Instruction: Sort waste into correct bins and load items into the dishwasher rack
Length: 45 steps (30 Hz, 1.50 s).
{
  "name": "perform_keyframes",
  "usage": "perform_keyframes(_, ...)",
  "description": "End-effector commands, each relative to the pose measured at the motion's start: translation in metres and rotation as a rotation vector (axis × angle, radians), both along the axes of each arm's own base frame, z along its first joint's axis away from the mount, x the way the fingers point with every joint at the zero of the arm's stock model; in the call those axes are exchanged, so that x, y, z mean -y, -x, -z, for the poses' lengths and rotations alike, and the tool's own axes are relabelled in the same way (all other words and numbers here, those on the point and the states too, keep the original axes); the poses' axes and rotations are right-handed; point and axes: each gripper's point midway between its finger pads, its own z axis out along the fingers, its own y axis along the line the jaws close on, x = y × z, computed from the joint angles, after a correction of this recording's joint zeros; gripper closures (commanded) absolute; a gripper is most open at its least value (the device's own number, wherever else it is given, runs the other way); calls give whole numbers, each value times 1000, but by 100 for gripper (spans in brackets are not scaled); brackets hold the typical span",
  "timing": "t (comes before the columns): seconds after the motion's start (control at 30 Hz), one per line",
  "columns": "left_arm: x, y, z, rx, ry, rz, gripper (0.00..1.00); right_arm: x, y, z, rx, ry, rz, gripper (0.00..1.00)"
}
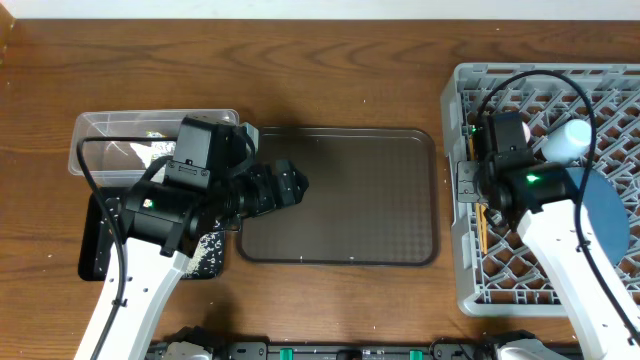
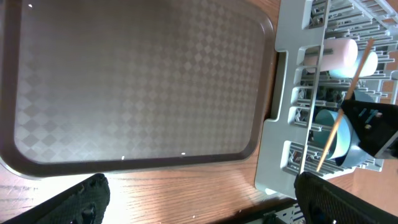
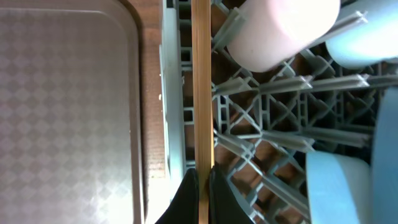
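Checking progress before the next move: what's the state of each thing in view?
Serving tray: empty.
Dishwasher rack: partly loaded.
Left fingers: open, empty, above serving tray.
Right fingers: shut on chopstick.
Clear tub: holds white waste.
Black tray: rice grains on it.
Pinkish-white cup: in rack.
Light blue cup: in rack.
Blue plate: in rack.

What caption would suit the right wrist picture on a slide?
Right hand pinching a chopstick at the edge of the rack, pink cup inside, tray at left.
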Motion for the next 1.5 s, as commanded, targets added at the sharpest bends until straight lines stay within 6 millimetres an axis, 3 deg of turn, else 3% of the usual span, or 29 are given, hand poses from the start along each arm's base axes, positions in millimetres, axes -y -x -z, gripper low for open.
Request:
perform_keyframes(0.0, 1, -2, -5, 15, 6, 12, 2, 18, 2, 15, -24, 54, 29, 99)
perform_keyframes(0.23, 1, -2, -5, 16, 6, 12, 2, 26, -3, 29, 4, 47, 59, 98)
perform_keyframes(0.33, 1, -2, -5, 16, 6, 12, 2, 26, -2, 34, 8, 45, 59, 88)
perform_keyframes(0.57, 1, -2, -5, 15, 6, 12, 2, 25, -4, 36, 18, 41, 58, 87)
perform_keyframes(0.63, 1, -2, -5, 15, 6, 12, 2, 25, -4, 36, 18, 41, 58, 73)
perform_keyframes(0.67, 1, -2, -5, 15, 6, 12, 2, 25, -5, 36, 21, 40, 58, 59)
perform_keyframes(0.77, 1, -2, -5, 15, 6, 12, 2, 25, -8, 33, 33, 38, 58, 54)
perform_keyframes(0.87, 1, -2, -5, 16, 6, 12, 2, 22, -11, 19, 51, 21, 52, 52)
perform_keyframes(1.0, 1, -2, -5, 16, 6, 12, 2, 5, -14, -19, 105, -73, 7, 41)
perform_keyframes(1.07, 1, -2, -5, 15, 6, 12, 2, -2, -15, -42, 155, -115, -13, 30)
perform_keyframes(1.13, 1, -2, -5, 15, 6, 12, 2, -6, -17, -63, 221, -145, -28, 1)
perform_keyframes(1.27, 1, -2, -5, 15, 6, 12, 2, -14, -15, -85, 297, -196, -59, 1)
perform_keyframes(1.47, 1, -2, -5, 16, 6, 12, 2, -14, -13, -85, 294, -195, -58, 1)
